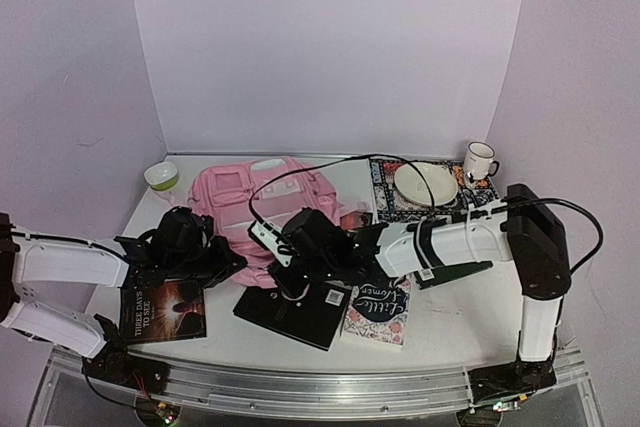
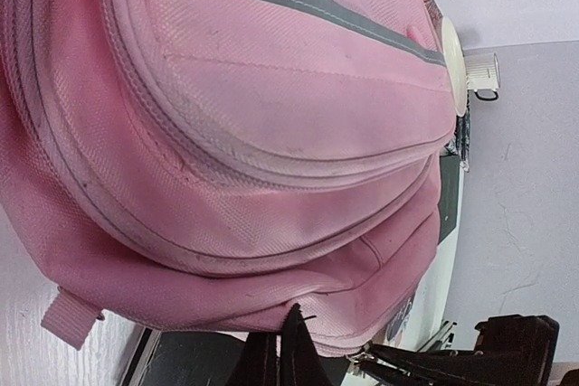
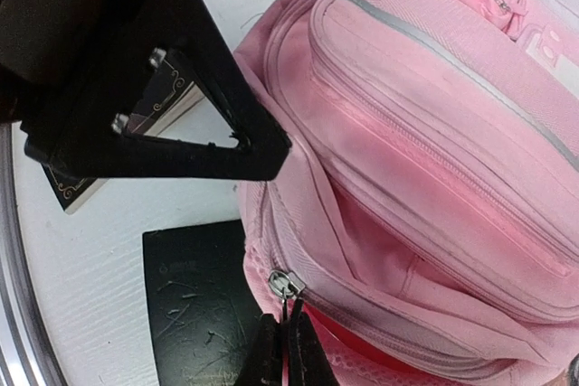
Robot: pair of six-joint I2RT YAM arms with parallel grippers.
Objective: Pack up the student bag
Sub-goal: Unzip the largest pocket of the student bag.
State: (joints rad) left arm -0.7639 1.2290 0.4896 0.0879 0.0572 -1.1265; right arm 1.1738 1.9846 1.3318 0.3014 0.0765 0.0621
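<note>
The student bag (image 1: 265, 197) lies flat at the far middle of the counter (image 1: 450, 317), soft, light and floppy, so it is best taken by seams and tabs: the right pincer (image 3: 286, 332) is clamped on its zipper pull (image 3: 282, 285), and the left pincer (image 2: 288, 345) is pinched together, apparently on its near-edge fabric.

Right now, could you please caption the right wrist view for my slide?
Right gripper pinches the student bag's zipper pull; left gripper closed at its edge.

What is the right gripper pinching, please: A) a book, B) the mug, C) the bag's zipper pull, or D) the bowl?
C: in the right wrist view the right gripper is shut on the zipper pull of the bag.
</note>
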